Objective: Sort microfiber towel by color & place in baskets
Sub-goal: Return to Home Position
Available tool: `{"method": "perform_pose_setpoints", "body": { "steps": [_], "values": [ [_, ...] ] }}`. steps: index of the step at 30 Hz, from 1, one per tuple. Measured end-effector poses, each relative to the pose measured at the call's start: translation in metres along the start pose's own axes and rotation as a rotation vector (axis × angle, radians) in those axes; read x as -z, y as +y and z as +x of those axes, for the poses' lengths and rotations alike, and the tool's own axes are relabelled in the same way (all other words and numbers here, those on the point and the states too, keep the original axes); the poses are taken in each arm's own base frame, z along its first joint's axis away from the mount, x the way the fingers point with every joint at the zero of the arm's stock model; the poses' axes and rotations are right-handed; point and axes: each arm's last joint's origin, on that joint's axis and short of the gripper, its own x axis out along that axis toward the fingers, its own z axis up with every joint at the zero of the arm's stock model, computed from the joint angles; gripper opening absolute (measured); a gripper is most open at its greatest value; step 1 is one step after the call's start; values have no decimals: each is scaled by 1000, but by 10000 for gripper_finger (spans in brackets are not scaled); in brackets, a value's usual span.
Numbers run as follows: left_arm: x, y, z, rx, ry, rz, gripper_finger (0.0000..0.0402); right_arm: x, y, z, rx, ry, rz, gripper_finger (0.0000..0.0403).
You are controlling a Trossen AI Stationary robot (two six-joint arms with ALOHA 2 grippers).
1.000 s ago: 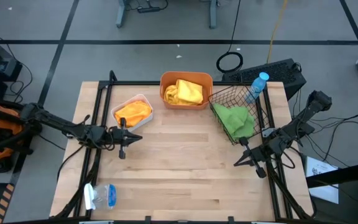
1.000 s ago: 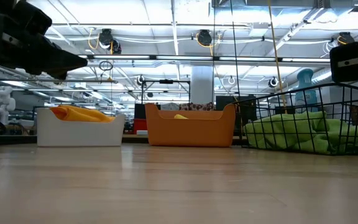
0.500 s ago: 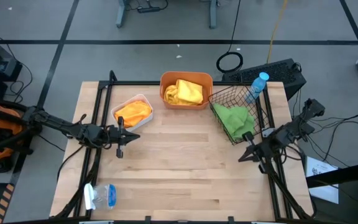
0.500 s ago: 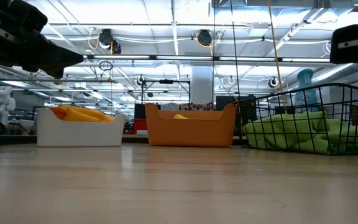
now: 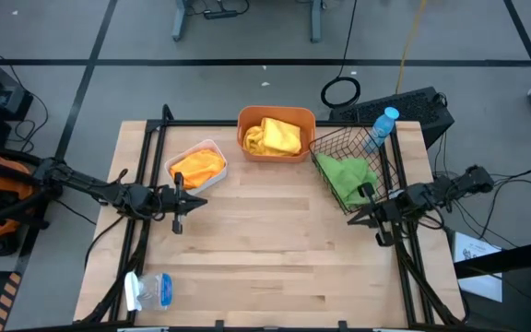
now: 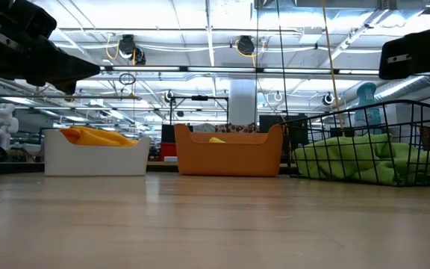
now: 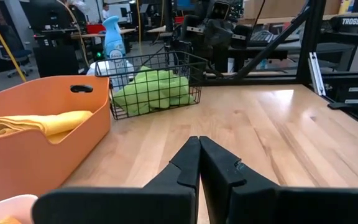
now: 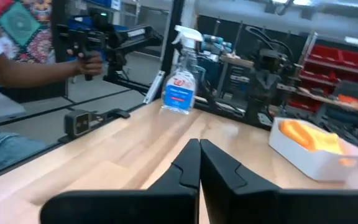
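The orange tub (image 5: 276,117) holds a yellow towel (image 5: 275,136) at the table's far middle. The white tray (image 5: 212,148) to its left holds an orange towel (image 5: 197,167). The black wire basket (image 5: 387,161) at the far right holds a green towel (image 5: 348,177). My left gripper (image 5: 201,202) hovers shut just near of the tray and shows shut in its wrist view (image 7: 199,146). My right gripper (image 5: 351,221) hovers shut near the basket's near corner, as its wrist view (image 8: 199,149) also shows. Neither holds anything.
A spray bottle (image 5: 150,290) stands at the near left corner. A blue-capped bottle (image 5: 383,124) is in the wire basket. Black frame rails (image 5: 146,184) run along both table sides. A person's arm (image 8: 36,62) shows beyond the table. Bare wood (image 5: 275,240) lies between the grippers.
My right arm has swung so that it lies more level across the table's right edge, and its gripper has shifted a little toward the far edge, closer to the wire basket. My left gripper has hardly moved. Both stayed shut.
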Motion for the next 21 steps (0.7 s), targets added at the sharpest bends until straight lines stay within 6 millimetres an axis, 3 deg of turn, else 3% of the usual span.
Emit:
{"method": "perform_pose_setpoints", "body": {
  "steps": [21],
  "values": [
    [4,1,0,-42,40,13,11,3,-20,-2,131,16,46,0]
  ]
}}
